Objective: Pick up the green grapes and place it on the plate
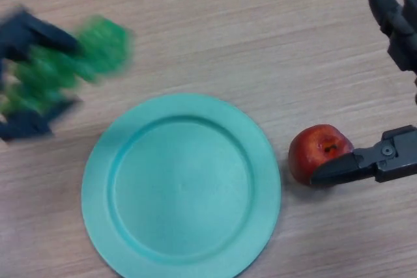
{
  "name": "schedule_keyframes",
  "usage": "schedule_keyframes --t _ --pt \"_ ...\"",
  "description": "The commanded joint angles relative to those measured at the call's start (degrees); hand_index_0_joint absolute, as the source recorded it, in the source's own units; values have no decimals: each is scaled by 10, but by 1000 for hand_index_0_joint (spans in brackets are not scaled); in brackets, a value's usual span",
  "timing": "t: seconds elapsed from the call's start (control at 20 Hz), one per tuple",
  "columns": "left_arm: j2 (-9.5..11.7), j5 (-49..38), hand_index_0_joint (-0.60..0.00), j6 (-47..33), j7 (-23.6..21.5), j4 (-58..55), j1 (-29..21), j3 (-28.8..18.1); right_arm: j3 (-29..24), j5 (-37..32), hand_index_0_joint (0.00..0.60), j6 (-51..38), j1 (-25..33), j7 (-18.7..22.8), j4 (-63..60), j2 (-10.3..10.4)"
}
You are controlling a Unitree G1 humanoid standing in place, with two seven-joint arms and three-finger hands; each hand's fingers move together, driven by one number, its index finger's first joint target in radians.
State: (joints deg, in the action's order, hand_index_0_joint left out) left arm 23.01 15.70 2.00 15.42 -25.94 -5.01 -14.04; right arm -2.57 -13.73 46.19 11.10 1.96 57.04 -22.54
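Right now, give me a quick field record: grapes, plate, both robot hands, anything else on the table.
grapes: green grapes, left of the plate, held
left robot hand: left robot hand curled round the grapes
plate: teal plate, nothing on it
right robot hand: right robot hand at right edge, fingers relaxed, one tip high above the apple
other: red apple on wooden table, right of plate

The green grapes (65, 66) sit at 10 o'clock from the plate (181, 187), clamped in the left hand (29, 79), whose dark fingers curl above and below the bunch. The teal plate lies low in the middle of the wooden table (228, 24), holding nothing. A red apple (316, 151) rests just beside the plate's rim at 3 o'clock. The right hand (391, 89) comes in from the right edge, with 1 finger (342, 168) high above the apple's lower side.
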Motion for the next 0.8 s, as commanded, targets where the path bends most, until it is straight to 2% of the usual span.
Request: schedule_keyframes --t 0.05,0.15,0.25,0.3,0.4,0.45,0.5,0.55,0.7,0.8 --pt "-14 -69 -600 51 106 -163 43 -29 -22 4 0 -75 18 13 30 -14" --pt "-36 -23 -600 36 157 -199 70 -18 -19 6 0 -76 19 12 30 -15" --pt "-49 13 -600 -6 171 -192 81 -16 -15 11 0 -77 20 8 30 -13" --pt "-57 -5 -600 -6 164 -193 77 -21 -14 12 0 -75 22 8 30 -13" --pt "-63 -22 -400 -6 155 -195 75 -24 -12 14 0 -75 22 7 30 -13" --pt "-63 -27 -250 -3 151 -199 76 -24 -10 16 0 -74 22 5 30 -12" --pt "-63 -34 -149 2 149 -203 77 -25 -8 18 0 -72 22 4 30 -11" --pt "-60 -57 -8 20 157 -214 78 -32 -2 23 0 -65 25 0 30 -10" --pt "-48 -123 0 53 169 -209 60 -68 7 32 0 -60 26 -6 30 -6" --pt "-36 -179 0 80 157 -209 40 -102 11 41 0 -58 27 -12 30 2"
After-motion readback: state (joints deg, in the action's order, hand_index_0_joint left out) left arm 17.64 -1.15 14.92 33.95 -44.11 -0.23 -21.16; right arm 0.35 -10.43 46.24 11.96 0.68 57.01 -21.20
